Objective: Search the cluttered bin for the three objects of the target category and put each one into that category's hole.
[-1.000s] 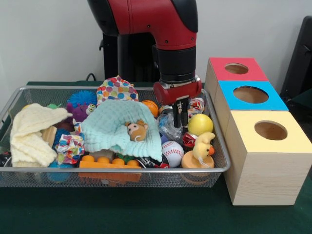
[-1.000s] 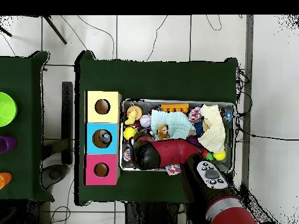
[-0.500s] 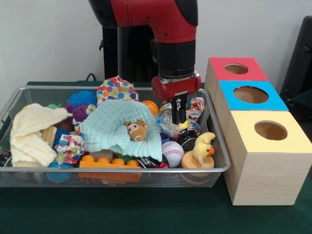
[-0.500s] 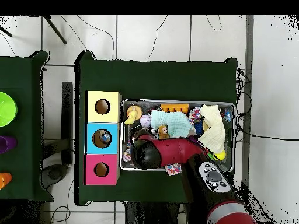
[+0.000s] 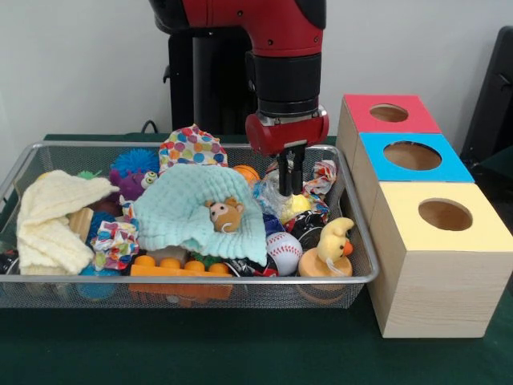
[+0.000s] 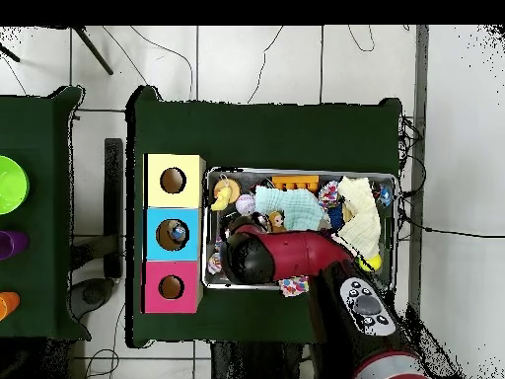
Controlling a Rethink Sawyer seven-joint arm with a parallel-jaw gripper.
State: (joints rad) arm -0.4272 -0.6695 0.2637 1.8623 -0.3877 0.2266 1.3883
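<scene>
Overhead, the arm [image 6: 296, 252] hides the end effector [image 5: 290, 180].

You see: green bowl [image 6: 8, 184] | purple item [image 6: 8, 243] | orange item [image 6: 5, 304] | side table [image 6: 49, 296] | floor cables [image 6: 296, 59]

Light is even and fairly bright in the front view, seemingly from above and in front. The wall [image 5: 80, 72] behind is a flat pale grey with no strong shadow. The arm [image 5: 272, 40] shows soft highlights on its red shell. The bin [image 5: 353, 277] casts a faint shadow on the green cloth [image 5: 240, 345] under its front rim. The boxes [image 5: 433, 241] are evenly lit, their holes dark inside. Detail is slightly soft throughout, and the mesh wire blurs together. In the overhead view the floor [image 6: 256, 64] reads very bright, almost washed out, while the cloth looks very dark with little texture. Small toys there are hard to tell apart.
</scene>
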